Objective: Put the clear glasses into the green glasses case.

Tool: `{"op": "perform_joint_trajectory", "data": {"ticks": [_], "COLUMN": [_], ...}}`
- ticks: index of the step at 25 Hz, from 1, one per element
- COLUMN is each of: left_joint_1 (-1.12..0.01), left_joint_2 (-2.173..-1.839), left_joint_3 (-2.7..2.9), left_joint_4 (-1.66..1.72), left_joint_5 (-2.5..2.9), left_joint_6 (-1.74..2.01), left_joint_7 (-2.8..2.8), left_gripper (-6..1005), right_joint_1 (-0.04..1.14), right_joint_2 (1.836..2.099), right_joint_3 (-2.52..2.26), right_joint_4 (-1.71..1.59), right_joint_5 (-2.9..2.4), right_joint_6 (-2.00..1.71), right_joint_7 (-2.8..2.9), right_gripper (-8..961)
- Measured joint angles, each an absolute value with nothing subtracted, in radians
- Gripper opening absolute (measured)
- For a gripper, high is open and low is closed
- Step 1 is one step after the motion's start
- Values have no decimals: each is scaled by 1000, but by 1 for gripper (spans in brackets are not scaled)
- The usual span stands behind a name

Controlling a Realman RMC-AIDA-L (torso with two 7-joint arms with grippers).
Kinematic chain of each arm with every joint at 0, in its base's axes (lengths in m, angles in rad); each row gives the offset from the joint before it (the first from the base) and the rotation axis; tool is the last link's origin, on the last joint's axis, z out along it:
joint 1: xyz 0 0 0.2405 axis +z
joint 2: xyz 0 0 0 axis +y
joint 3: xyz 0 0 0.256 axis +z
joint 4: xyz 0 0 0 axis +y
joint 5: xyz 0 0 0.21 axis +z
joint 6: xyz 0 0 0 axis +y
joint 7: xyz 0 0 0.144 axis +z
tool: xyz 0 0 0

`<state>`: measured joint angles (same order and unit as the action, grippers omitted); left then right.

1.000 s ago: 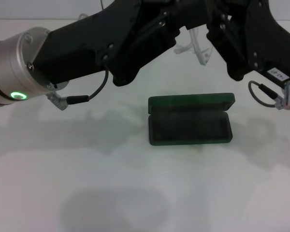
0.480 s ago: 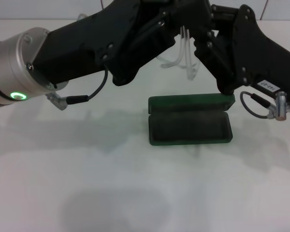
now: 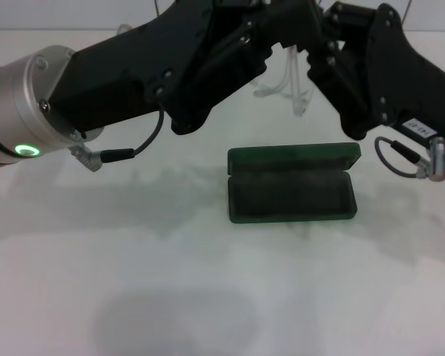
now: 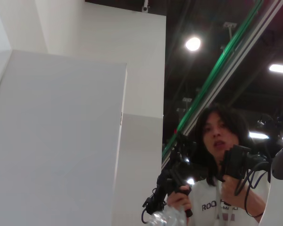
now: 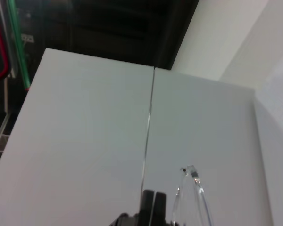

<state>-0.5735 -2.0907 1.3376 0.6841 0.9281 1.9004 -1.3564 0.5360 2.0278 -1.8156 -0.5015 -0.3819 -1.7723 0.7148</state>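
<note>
The clear glasses [image 3: 288, 83] hang in the air above and behind the green glasses case [image 3: 291, 196]. The case lies open on the white table with its lid [image 3: 293, 156] folded back. My left gripper [image 3: 280, 46] comes in from the left and appears shut on the glasses. My right gripper [image 3: 317, 65] presses in close on their right side. In the right wrist view, two thin clear strips of the glasses [image 5: 194, 195] stand up. At the bottom edge of the left wrist view a clear blur [image 4: 167, 217] shows.
The white table [image 3: 208, 282] spreads in front of the case. Cable plugs dangle under each wrist, one on the left [image 3: 96, 156] and one on the right [image 3: 430, 159]. A person [image 4: 217, 188] holding hand controllers shows in the left wrist view.
The right arm has moved only slightly. The glasses shifted slightly left and turned. The case has not moved.
</note>
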Motion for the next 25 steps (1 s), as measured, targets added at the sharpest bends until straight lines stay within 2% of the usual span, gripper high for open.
{"op": "perform_joint_trajectory", "data": {"ticks": [25], "left_joint_1": [-566], "left_joint_2": [-2091], "left_joint_3": [1336], "left_joint_4": [683], "left_joint_5": [928], "left_joint_6": [1901], "left_joint_7": [-1353], "left_gripper": [44], "right_joint_1": [558], "right_joint_2": [2028], "right_joint_3": [-1878], "right_joint_4": [-503], "right_joint_5": [-349], "right_joint_6": [-1756], "right_joint_7": [696], "right_gripper": [75]}}
